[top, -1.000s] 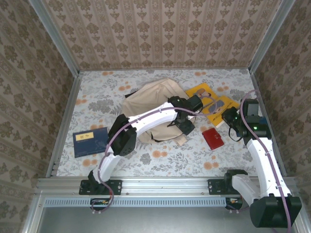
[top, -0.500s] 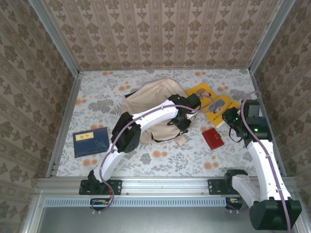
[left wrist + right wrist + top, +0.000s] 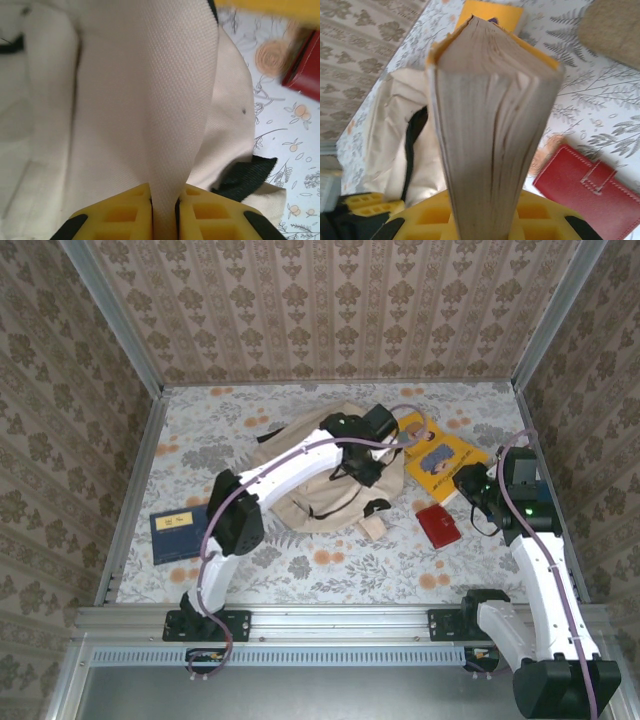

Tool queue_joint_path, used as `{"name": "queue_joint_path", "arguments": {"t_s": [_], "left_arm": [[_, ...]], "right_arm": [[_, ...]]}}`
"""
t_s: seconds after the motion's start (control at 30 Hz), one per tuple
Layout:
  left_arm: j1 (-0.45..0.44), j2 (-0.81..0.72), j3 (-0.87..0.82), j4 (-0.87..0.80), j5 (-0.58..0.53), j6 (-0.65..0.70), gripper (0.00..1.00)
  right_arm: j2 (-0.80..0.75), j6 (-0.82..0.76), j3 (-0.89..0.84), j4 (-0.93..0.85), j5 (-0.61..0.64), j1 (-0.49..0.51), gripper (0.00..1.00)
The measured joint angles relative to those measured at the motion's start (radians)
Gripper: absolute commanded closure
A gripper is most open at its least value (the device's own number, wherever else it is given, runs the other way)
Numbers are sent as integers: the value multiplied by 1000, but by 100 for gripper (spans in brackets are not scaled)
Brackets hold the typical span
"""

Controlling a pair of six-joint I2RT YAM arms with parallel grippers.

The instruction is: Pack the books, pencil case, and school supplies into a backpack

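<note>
A big soft cream cloth backpack (image 3: pixel 305 495) lies under the left claw (image 3: pixel 164 212). A yellow paper book (image 3: pixel 440 455) fills the gap to the right claw (image 3: pixel 480 222), with a small red leather pouch (image 3: pixel 438 525) just beside it. Beyond both claws the flowery table (image 3: pixel 250 405) is open.

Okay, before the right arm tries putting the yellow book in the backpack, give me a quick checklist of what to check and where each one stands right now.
1. The left gripper pinches fabric of the backpack: ok.
2. The right gripper is shut on the yellow book: ok.
3. The backpack mouth is held open wide enough for the book: cannot tell.
4. The red pouch lies apart from the held book: ok.
5. The blue book is packed: not ok, it lies on the table left of the backpack.
</note>
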Motion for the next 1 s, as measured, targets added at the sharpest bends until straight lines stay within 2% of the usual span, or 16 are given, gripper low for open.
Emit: {"name": "queue_joint_path", "arguments": {"t_s": [0.1,0.2,0.33,0.4,0.57,0.63,0.77,0.87,1.0], "left_arm": [[11,-76,-31,36,6,18,77],[26,-121,-53,66,63,28,76],[68,-123,-106,112,192,20,82],[91,-119,-140,122,219,6,83],[122,-105,-178,140,246,-11,60],[115,-105,-179,142,261,-9,49],[87,-109,-215,173,293,6,34],[68,-134,-305,211,299,3,30],[69,-166,-397,232,269,-17,33]], "right_arm": [[-16,1,1,1,-62,0,86],[-23,1,1,0,-106,0,86],[-23,2,1,1,-132,0,87],[-23,2,1,1,-140,0,87],[-23,9,1,2,-168,0,87],[-21,20,1,11,-184,0,88],[-9,49,-3,60,-230,0,88],[4,75,-16,106,-264,0,88],[28,100,-32,145,-294,0,88]]}}
